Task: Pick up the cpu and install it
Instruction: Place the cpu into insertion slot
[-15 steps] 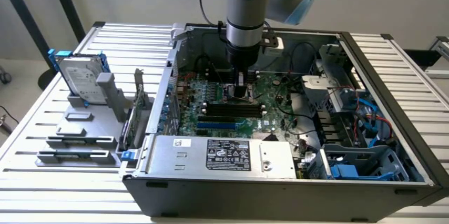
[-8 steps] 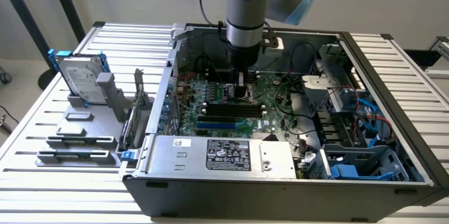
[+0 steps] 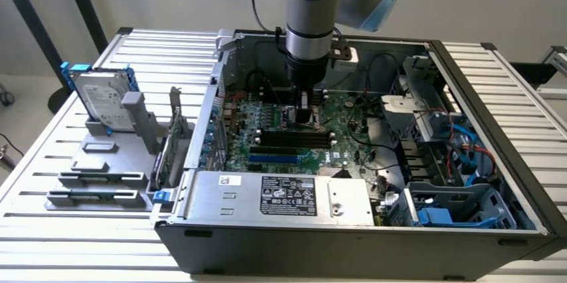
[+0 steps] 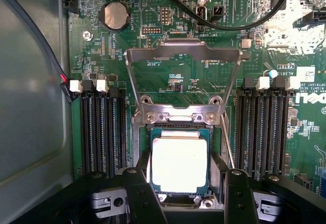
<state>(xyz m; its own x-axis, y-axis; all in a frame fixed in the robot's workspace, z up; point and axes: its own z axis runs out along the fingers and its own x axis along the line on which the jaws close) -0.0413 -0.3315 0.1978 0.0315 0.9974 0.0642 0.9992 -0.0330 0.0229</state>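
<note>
While gripper (image 4: pixel 180 159) jaws are clamping chip (image 4: pixel 179 165) by opposite edges, chip is looking light, stiff, fragile; edges being safest hold.

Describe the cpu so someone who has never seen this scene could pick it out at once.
Inside the open computer case, find the green motherboard and the two banks of long black memory slots. Between them, by the hinge of a raised grey metal frame, is the cpu. It is the one flat square with a plain silvery top and thin green rim.
</note>
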